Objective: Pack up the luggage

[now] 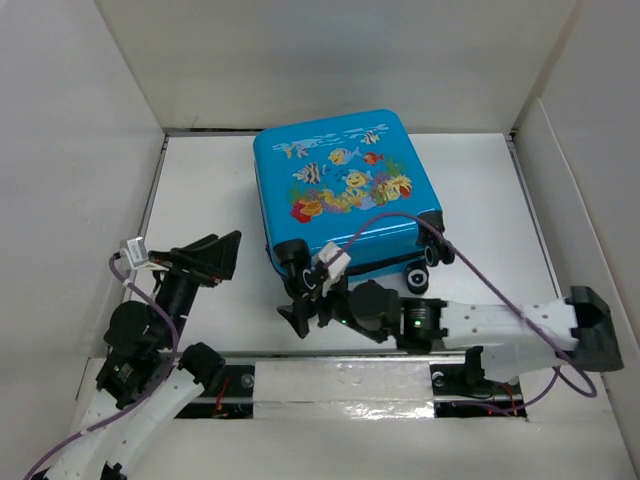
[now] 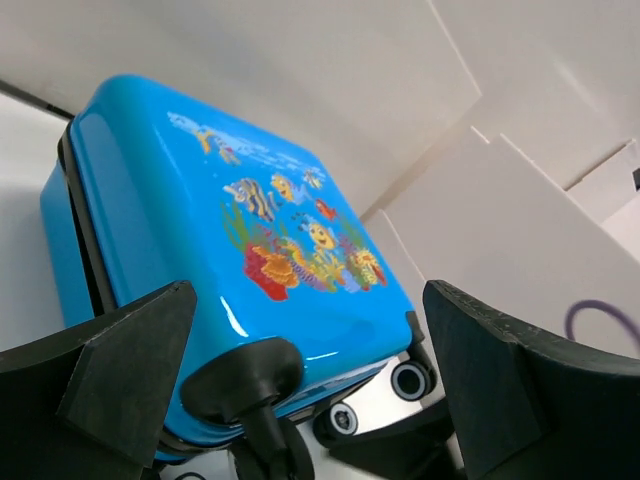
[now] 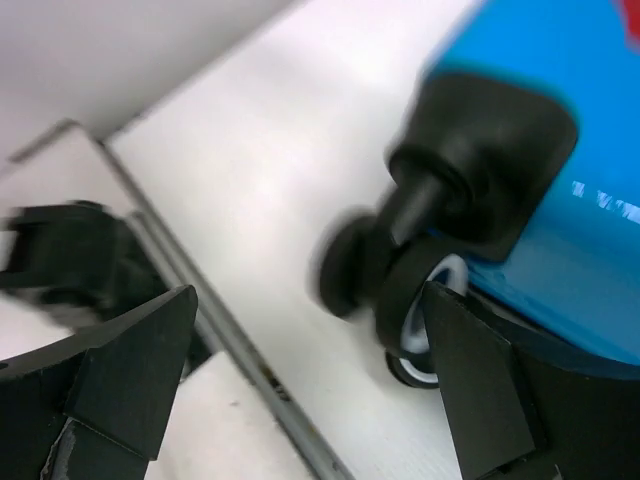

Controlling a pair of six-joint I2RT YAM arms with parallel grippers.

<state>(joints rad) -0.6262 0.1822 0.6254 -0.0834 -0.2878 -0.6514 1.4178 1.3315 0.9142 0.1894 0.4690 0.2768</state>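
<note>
The luggage (image 1: 340, 185) is a bright-blue hard-shell case with a fish and coral print. It lies flat and closed at the back middle of the white table, wheels toward me. My left gripper (image 1: 222, 262) is open, to the left of the case and apart from it. In its wrist view the luggage (image 2: 250, 230) fills the gap ahead of the left gripper (image 2: 308, 300). My right gripper (image 1: 292, 303) is open at the case's near-left corner. The black caster wheel (image 3: 420, 300) sits just inside its right finger, below the blue shell (image 3: 590, 250). Nothing is held.
White walls (image 1: 80, 150) box in the table on the left, back and right. A metal rail with taped padding (image 1: 340, 385) runs along the near edge. A purple cable (image 1: 400, 218) from the right arm loops over the case's near-right corner, by two more wheels (image 1: 425, 268).
</note>
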